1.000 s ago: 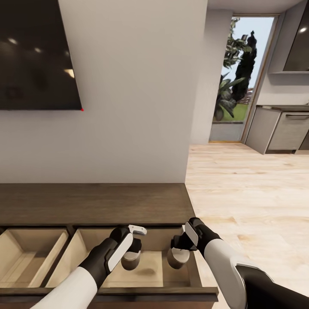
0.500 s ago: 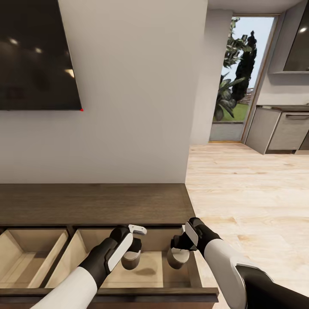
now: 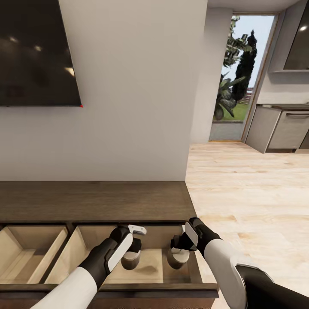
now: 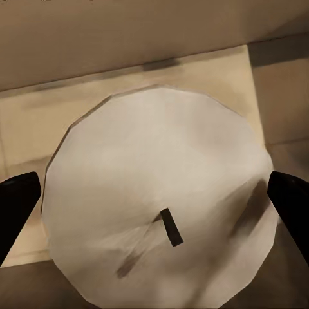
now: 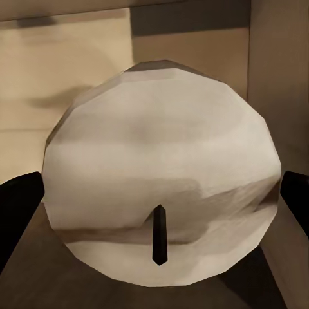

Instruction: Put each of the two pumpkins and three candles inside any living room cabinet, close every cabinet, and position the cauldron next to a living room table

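Observation:
The long dark-brown cabinet [image 3: 94, 199] stands against the wall with its pale compartments open towards me. My left gripper [image 3: 130, 255] is shut on a pale grey-green candle [image 3: 131, 261], held just above the floor of the right compartment. My right gripper [image 3: 177, 250] is shut on a second candle [image 3: 178, 258] near that compartment's right wall. In the left wrist view the candle [image 4: 154, 187] and its wick lie between the dark fingers [image 4: 18, 203]. The right wrist view shows the other candle [image 5: 161, 174] held the same way. Pumpkins and cauldron are out of view.
A second open compartment [image 3: 25, 257] lies to the left. A dark TV [image 3: 38, 51] hangs on the wall above the cabinet. Pale wooden floor [image 3: 249, 193] stretches to the right towards a glass door [image 3: 240, 81] and grey kitchen cupboards [image 3: 283, 131].
The whole picture has shifted up a little, so the camera has moved. Both grippers hold their candles in the same spots over the compartment.

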You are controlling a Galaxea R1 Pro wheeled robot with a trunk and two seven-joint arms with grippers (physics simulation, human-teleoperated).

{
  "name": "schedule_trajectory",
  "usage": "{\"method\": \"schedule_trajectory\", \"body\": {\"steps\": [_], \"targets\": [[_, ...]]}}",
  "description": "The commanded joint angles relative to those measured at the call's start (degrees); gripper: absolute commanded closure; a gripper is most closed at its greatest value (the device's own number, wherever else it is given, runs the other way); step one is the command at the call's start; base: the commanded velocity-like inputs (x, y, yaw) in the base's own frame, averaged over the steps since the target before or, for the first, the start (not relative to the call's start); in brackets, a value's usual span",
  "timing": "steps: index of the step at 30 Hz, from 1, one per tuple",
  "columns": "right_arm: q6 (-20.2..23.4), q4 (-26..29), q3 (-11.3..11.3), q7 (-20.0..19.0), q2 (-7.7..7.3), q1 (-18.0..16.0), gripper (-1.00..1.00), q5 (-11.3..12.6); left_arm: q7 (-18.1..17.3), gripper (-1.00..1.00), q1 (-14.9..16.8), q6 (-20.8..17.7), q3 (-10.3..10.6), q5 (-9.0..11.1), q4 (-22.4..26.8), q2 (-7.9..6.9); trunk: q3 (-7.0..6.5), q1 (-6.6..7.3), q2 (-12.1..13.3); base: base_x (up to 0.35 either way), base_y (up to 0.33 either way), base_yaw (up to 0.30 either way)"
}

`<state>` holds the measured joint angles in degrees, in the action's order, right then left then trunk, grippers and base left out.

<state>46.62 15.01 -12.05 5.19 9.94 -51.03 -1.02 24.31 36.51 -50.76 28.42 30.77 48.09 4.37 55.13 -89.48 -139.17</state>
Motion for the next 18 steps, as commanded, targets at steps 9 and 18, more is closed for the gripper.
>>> {"method": "schedule_trajectory", "body": {"steps": [9, 18], "targets": [[0.2, 0.1, -0.4, 0.2, 0.06, 0.0, 1.00, 0.0, 0.5, 1.00, 0.0, 0.9, 0.1, 0.6, 0.0, -0.06, 1.68, -1.97, -3.7, 0.000, 0.000, 0.000], [0.2, 0.1, -0.4, 0.2, 0.06, 0.0, 1.00, 0.0, 0.5, 1.00, 0.0, 0.9, 0.2, 0.6, 0.0, -0.06, 3.63, -2.40, -4.2, 0.000, 0.000, 0.000]]}}
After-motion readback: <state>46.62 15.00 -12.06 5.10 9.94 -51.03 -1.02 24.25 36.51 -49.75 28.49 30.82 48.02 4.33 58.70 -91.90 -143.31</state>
